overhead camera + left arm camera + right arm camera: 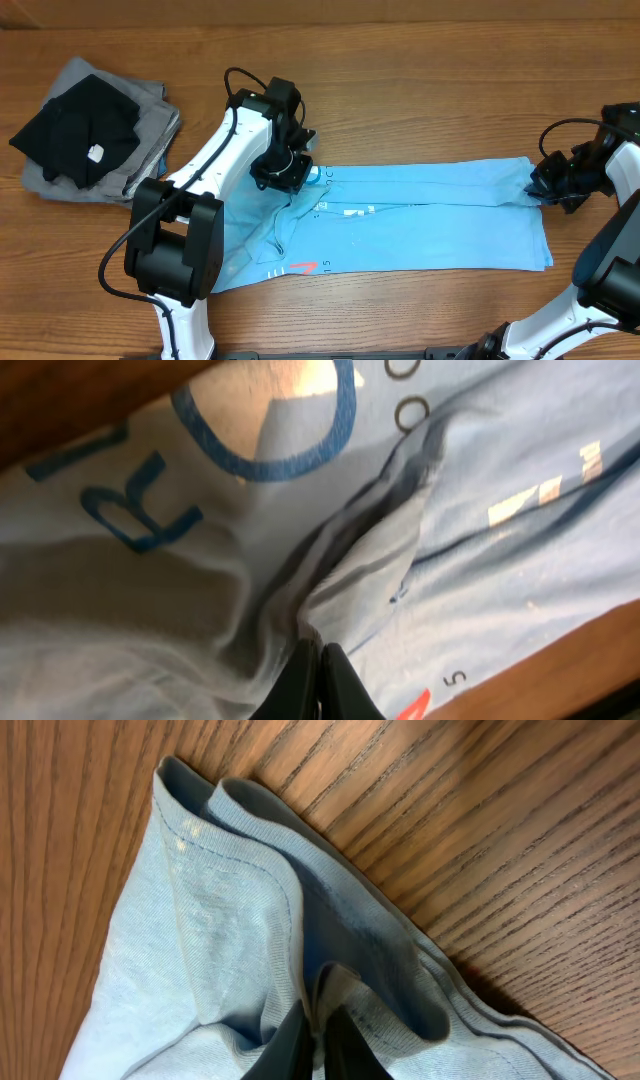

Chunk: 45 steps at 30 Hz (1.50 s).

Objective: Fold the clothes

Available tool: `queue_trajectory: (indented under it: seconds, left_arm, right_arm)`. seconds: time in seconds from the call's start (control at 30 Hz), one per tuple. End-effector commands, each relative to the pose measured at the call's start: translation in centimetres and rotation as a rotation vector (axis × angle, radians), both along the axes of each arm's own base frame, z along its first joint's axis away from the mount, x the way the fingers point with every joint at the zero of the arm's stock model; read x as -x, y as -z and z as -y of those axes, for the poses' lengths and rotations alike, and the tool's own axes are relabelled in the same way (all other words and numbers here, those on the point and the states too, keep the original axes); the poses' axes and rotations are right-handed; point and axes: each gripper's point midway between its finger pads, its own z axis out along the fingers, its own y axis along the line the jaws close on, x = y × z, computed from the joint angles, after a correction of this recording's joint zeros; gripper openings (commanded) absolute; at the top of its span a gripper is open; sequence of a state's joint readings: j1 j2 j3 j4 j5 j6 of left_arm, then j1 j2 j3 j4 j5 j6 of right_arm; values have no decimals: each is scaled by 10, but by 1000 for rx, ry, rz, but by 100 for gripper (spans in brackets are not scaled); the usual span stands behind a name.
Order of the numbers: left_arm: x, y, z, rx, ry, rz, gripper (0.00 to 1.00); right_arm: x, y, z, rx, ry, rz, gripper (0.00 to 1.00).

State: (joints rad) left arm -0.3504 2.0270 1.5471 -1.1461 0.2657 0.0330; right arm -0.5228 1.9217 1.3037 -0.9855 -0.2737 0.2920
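Black joint housing of the left arm (175, 245) sits nearest the overhead lens, rising over the T-shirt's lettered end. The sky-blue T-shirt (430, 230) lies flat on the table (400, 60) as a long band, its long axis running from one gripper across to the other. The left gripper (285, 170) pinches the shirt's far edge at the lettered end. The right gripper (545, 185) sits at the opposite short end, at its far corner. A pile (90, 130) of black and grey clothes lies well apart, beyond the lettered end.

From the left wrist, the left gripper (320, 675) has its fingertips drawn fully together, and a raised ridge of T-shirt (500, 590) fabric runs right into them, so it looks pinched.

From the right wrist, the right gripper (318, 1040) is likewise closed tight, nipping the stitched hem of the T-shirt (200, 920) where layers bunch against bare table (480, 840).

With each arm holding one end, the next fold probably carries the held fabric across the shirt's width towards the near long edge. Each gripper is nearest its own end.
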Motion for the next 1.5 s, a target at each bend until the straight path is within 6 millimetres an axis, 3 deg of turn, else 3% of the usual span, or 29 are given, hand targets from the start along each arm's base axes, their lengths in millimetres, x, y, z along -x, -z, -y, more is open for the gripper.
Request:
queue_trajectory:
  seconds: [0.0, 0.13, 0.37, 0.6, 0.8, 1.03, 1.2, 1.3, 1.37, 1.4, 1.47]
  left_arm:
    - [10, 3, 2, 9, 7, -42, 4]
    - [24, -4, 13, 85, 30, -105, 4]
    - [72, -22, 38, 197, 156, -260, 4]
    - [104, -22, 57, 131, 286, -292, 4]
    - [123, -21, 46, 0, 326, -336, 4]
    - [133, -18, 22, -127, 297, -385, 4]
    - [138, -13, 19, -136, 294, -400, 4]
    - [140, -11, 18, -140, 294, -407, 4]
    - [140, -10, 17, -141, 294, -410, 4]
    - [141, -10, 17, -143, 294, -411, 4]
    - [141, -9, 13, -163, 297, -408, 4]
  right_arm:
    - [-11, -18, 6, 24, 7, 58, 7]
    - [-11, -18, 6, 24, 7, 58, 7]
    - [-11, -19, 8, 28, 9, 63, 7]
    - [-9, -19, 14, 30, 28, 67, 7]
    - [-9, -19, 14, 30, 28, 66, 7]
    - [-7, -18, 14, 30, 29, 55, 7]
    - [0, -15, 20, 68, 53, 11, 8]
    - [1, -15, 20, 66, 53, 9, 15]
    - [-1, -16, 19, 61, 53, 18, 33]
    - [-4, -17, 18, 51, 52, 35, 37]
    - [-13, -20, 14, 21, 32, 85, 39]
